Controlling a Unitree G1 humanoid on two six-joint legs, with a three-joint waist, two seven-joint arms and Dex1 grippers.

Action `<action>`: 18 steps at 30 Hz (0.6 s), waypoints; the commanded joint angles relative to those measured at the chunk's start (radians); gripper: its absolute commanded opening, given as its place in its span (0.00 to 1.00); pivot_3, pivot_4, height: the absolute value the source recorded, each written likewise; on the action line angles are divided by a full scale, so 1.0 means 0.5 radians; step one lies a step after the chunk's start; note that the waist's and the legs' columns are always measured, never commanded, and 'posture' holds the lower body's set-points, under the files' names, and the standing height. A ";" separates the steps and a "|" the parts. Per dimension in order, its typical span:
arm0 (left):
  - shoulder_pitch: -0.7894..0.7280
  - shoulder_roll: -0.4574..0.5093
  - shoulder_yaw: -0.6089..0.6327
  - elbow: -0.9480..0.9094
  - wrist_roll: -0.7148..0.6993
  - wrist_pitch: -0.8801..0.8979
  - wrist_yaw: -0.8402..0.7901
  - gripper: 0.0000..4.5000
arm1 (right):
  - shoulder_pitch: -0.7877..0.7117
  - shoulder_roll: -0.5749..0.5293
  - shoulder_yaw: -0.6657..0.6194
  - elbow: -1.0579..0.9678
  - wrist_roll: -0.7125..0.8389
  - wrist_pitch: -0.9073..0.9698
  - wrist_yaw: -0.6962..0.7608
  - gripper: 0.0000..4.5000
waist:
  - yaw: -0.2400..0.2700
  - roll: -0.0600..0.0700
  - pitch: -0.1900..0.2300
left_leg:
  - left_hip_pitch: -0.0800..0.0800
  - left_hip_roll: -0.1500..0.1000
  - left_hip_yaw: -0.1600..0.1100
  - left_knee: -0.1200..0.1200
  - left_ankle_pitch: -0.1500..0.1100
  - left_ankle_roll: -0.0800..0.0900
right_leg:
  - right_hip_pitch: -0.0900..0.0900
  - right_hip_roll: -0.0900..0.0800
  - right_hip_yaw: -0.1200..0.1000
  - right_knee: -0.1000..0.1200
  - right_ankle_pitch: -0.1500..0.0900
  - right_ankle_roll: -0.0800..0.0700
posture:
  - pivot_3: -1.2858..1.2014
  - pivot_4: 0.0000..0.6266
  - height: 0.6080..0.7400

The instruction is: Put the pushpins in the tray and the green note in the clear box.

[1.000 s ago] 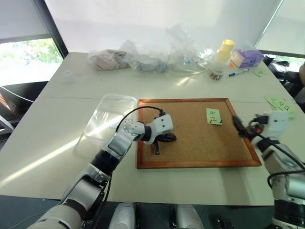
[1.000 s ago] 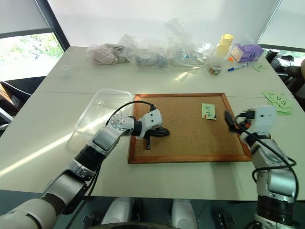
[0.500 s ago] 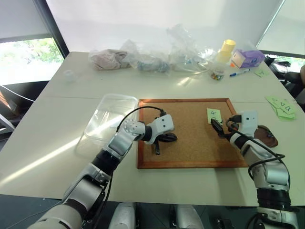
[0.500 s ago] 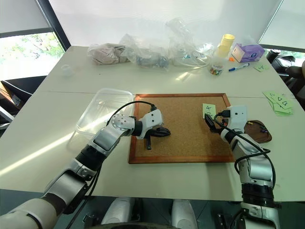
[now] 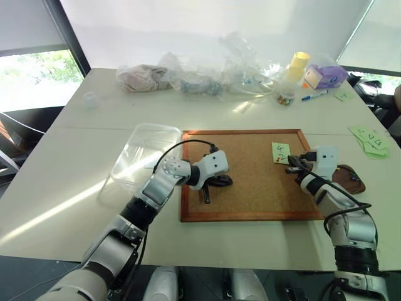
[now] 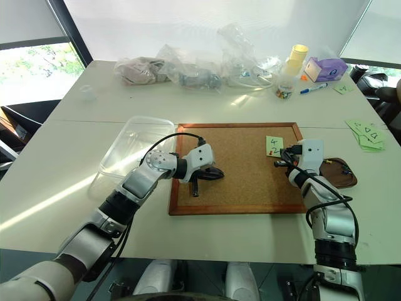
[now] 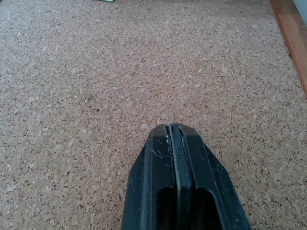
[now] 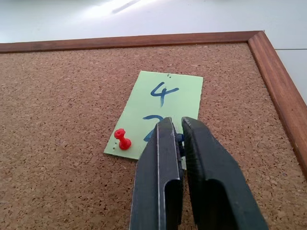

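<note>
- The right gripper (image 8: 176, 139) is pressing its two black fingers together over the lower edge of the small light-green paper note (image 8: 158, 110) marked "4 2"; a bit of blue is showing between the fingers, apparently a blue pushpin (image 8: 179, 139), so the fingers seem to be clamped on it.
- The green note is lying flat on the large orange-framed corkboard (image 5: 250, 182), near the board's far right corner.
- A small red pushpin (image 8: 122, 138) is sticking in the note's lower corner, just beside the right fingers.
- The left gripper (image 7: 173, 132) is resting with its black fingers squeezed together and nothing between them, tips down on the bare cork on the board's left part.
- The small dark brown glossy tray (image 6: 341, 172) is sitting on the white table (image 5: 75, 175) just beyond the board's right edge, beside the right arm.
- The transparent plastic rectangular box (image 5: 141, 153) is sitting on the table, against the board's left edge.
</note>
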 commanded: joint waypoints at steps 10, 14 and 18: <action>0.020 -0.010 -0.075 0.035 0.049 0.053 -0.010 0.00 | 0.007 0.021 -0.129 -0.053 -0.074 -0.409 -0.097 0.03 | 0.001 0.000 0.000 | 0.000 0.000 0.000 0.000 0.000 0.000 | 0.000 0.000 0.000 0.000 0.000 0.000 | 0.52 0.24 0.98; 0.022 -0.013 -0.079 0.032 0.049 0.068 -0.012 0.00 | 0.011 0.030 -0.148 -0.036 -0.075 -0.485 -0.121 0.03 | 0.000 0.000 0.000 | 0.000 -0.001 0.000 0.000 0.000 0.000 | 0.000 0.000 0.000 0.000 0.000 0.001 | 0.52 0.24 0.98; 0.018 -0.010 -0.080 0.036 0.053 0.065 -0.014 0.00 | 0.033 0.052 -0.258 -0.053 -0.028 -0.472 -0.228 0.03 | 0.002 0.000 0.000 | 0.001 0.000 0.000 0.000 0.000 0.000 | 0.001 0.000 0.000 0.000 0.000 0.001 | 0.52 0.24 0.98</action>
